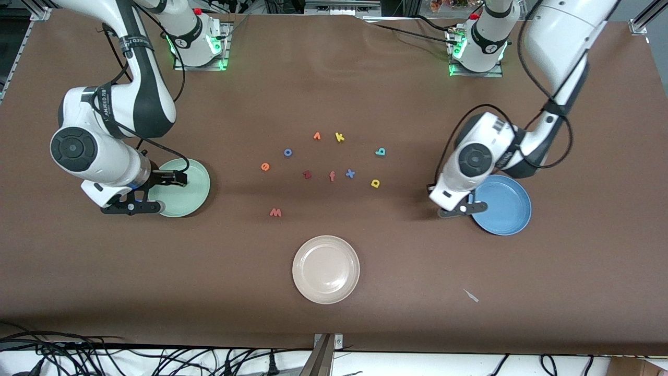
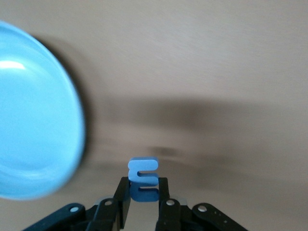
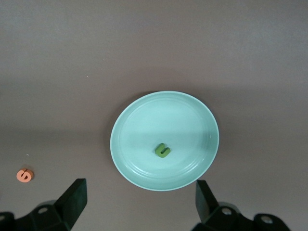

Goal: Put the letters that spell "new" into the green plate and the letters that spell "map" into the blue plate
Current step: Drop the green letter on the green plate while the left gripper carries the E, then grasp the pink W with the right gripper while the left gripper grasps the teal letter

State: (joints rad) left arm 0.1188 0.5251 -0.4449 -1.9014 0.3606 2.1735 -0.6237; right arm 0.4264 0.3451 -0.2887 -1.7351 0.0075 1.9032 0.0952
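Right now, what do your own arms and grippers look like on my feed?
Both arms are glossy white with dark grey joint bands and round dark joint caps, black cables looped alongside, and green lights at the bases. The left gripper and right gripper are black, two-fingered, with silver screws on the finger mounts. Small dark lettering marks the right arm's link.

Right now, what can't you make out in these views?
- Front view: the left tool hides the blue m it grips beside the blue plate.
- Front view: the right arm covers part of the green plate; the green n shows only in the right wrist view, under the open right tool.
- Left wrist view: blue plate cut off at the edge, blurred.
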